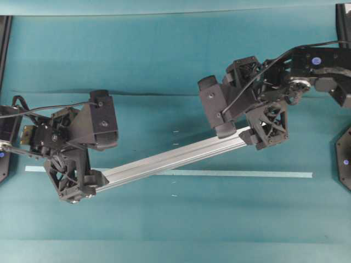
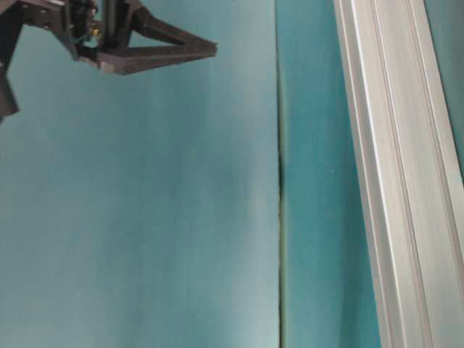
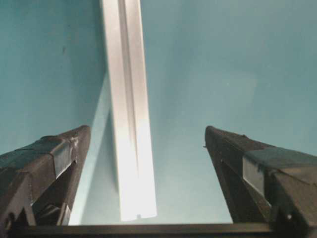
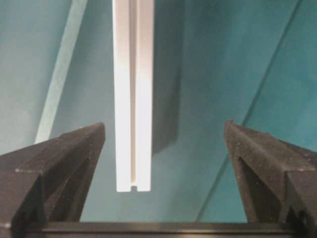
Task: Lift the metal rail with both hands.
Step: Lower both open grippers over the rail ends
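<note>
Overhead exterior view: the long grooved silver aluminium rail (image 1: pixel 173 159) is seen lying slantwise on the teal table (image 1: pixel 164 55), each end framed by a spread black lattice-fingered gripper, left (image 1: pixel 74 181) and right (image 1: pixel 263 129), so gripping and lifting are judged outstanding.

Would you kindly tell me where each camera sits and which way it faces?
Overhead: above the table, looking down; both arms, metal rail.
Table-level: low, close to the rail; one end effector.
Left wrist: looks between open left end effector fingers.
Right wrist: same, right end effector.
Both wrist views share a rail end between the fingers.
</note>
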`<action>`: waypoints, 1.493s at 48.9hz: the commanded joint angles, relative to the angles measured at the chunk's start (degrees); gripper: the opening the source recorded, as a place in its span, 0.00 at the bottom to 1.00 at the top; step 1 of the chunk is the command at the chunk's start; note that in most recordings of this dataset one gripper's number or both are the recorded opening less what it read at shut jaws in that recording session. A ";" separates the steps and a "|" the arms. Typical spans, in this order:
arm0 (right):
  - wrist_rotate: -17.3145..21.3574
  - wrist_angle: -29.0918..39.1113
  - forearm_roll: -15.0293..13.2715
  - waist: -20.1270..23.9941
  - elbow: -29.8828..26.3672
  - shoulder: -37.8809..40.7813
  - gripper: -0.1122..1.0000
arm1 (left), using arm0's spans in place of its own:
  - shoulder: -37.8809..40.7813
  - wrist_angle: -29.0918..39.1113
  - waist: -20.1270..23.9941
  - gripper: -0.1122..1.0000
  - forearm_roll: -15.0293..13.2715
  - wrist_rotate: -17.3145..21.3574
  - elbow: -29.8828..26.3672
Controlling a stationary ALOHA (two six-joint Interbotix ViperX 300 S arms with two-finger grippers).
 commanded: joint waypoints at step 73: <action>-0.70 -26.37 -0.09 1.41 16.08 10.11 0.98 | 17.93 -23.91 -0.18 0.99 0.09 -5.10 11.51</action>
